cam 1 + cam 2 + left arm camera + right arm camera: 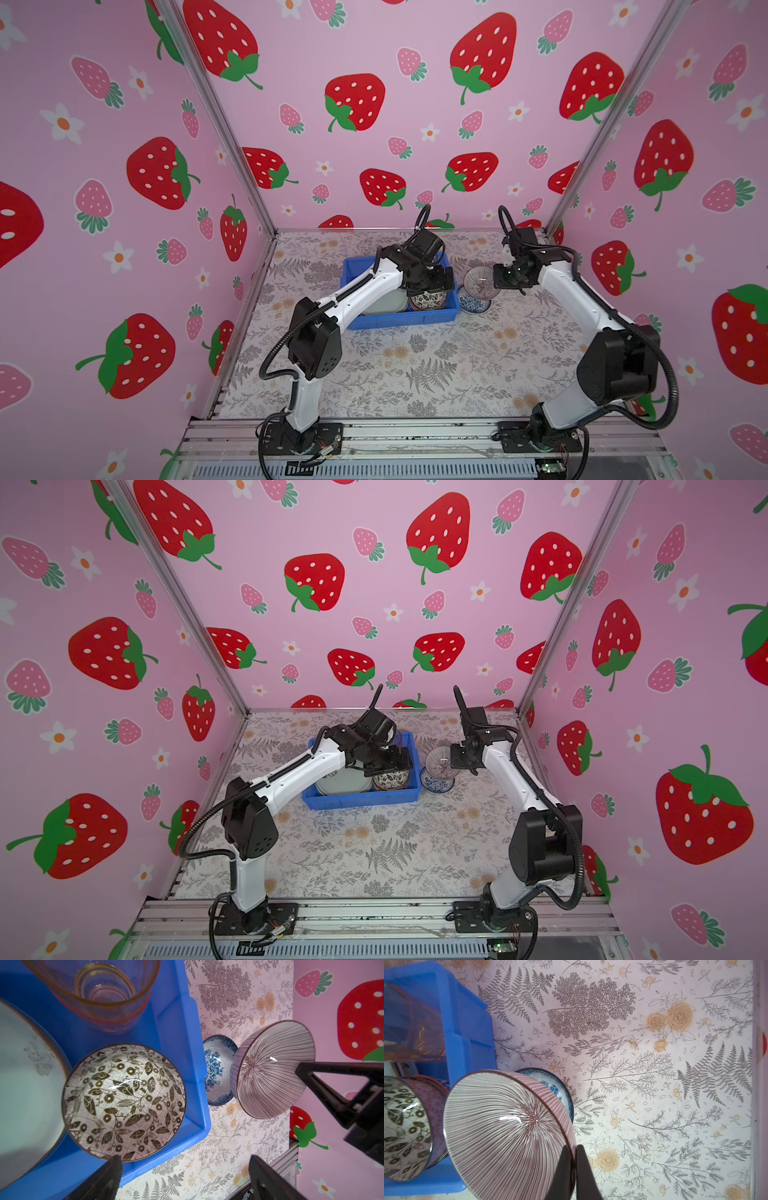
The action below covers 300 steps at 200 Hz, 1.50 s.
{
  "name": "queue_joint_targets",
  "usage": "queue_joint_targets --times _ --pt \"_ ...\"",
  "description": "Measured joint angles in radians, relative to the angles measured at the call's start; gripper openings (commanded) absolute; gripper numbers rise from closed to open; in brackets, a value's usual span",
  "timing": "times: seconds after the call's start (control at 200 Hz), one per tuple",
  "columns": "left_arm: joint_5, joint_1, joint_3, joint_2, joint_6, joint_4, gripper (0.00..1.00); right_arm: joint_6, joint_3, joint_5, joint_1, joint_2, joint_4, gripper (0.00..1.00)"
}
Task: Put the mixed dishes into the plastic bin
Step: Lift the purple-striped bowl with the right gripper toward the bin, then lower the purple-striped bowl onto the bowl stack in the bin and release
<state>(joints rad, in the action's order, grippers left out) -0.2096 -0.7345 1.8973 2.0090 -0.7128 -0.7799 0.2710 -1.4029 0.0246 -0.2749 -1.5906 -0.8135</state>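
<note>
your right fingers [566, 1155] pinch the rim of the striped bowl [508, 1132], tilted over the blue-white bowl [216, 1070] just outside the blue bin [178, 1028]. the spread is unclear from the top, but the left wrist view shows your left fingers [108, 1180] wide apart, the black-white bowl [124, 1101] in the bin just ahead of them.

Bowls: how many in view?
At least 4: leaf bowl in the bin, blue bowl on the table beside it, striped bowl in the right end effector. A pink one shows under the first.

1. The plastic bin [178, 1028] is showing bright blue.
2. The leafy bowl [124, 1101] is wearing dark leaves on white.
3. The striped bowl [500, 1132] is showing maroon radial lines.
4. The floral bowl [216, 1068] is showing blue blooms.
</note>
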Motion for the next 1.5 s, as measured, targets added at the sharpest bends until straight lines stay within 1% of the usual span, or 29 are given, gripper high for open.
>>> queue_joint_targets --times 0.17,0.385,0.515,0.61,0.715,0.895,1.051,1.216,1.236,1.246,1.261,1.281,1.411,1.456,1.501 --pt "0.000 -0.012 0.050 0.050 -0.019 0.021 0.92 -0.005 -0.003 -0.024 -0.018 0.023 -0.029 0.00" --pt "0.000 -0.018 0.063 0.074 -0.027 0.025 0.88 -0.003 -0.023 -0.072 -0.063 0.024 -0.047 0.00" --pt "0.000 -0.019 0.064 0.077 -0.027 0.029 0.83 0.001 -0.036 -0.097 -0.097 0.024 -0.048 0.00" --pt "0.000 -0.020 0.063 0.077 -0.029 0.033 0.76 0.007 -0.047 -0.108 -0.117 0.024 -0.048 0.00" --pt "0.001 -0.021 0.063 0.077 -0.028 0.039 0.64 0.016 -0.058 -0.118 -0.136 0.023 -0.047 0.00" --pt "0.011 -0.021 0.063 0.077 -0.028 0.042 0.35 0.021 -0.068 -0.121 -0.151 0.016 -0.043 0.00" --pt "0.034 -0.021 0.056 0.077 -0.019 0.037 0.23 0.024 -0.068 -0.117 -0.159 0.000 -0.042 0.00" --pt "0.061 -0.020 0.043 0.077 -0.022 0.027 0.08 0.024 -0.068 -0.111 -0.162 -0.009 -0.044 0.00" --pt "0.065 -0.020 0.043 0.077 -0.020 0.027 0.07 0.026 -0.068 -0.112 -0.164 -0.010 -0.044 0.00" --pt "0.069 -0.020 0.042 0.077 -0.022 0.025 0.03 0.027 -0.068 -0.112 -0.165 -0.010 -0.043 0.00" --pt "0.073 -0.020 0.041 0.077 -0.023 0.021 0.01 0.027 -0.068 -0.112 -0.166 -0.010 -0.040 0.00" --pt "0.079 -0.020 0.039 0.077 -0.025 0.018 0.00 0.029 -0.070 -0.110 -0.167 -0.011 -0.041 0.00" --pt "0.099 -0.020 0.031 0.067 -0.022 0.004 0.00 0.033 -0.072 -0.109 -0.176 -0.018 -0.038 0.01" --pt "0.104 -0.020 0.029 0.063 -0.022 0.002 0.00 0.035 -0.072 -0.114 -0.177 -0.018 -0.036 0.05" --pt "0.109 -0.020 0.029 0.060 -0.022 -0.003 0.00 0.037 -0.072 -0.120 -0.177 -0.018 -0.033 0.10"
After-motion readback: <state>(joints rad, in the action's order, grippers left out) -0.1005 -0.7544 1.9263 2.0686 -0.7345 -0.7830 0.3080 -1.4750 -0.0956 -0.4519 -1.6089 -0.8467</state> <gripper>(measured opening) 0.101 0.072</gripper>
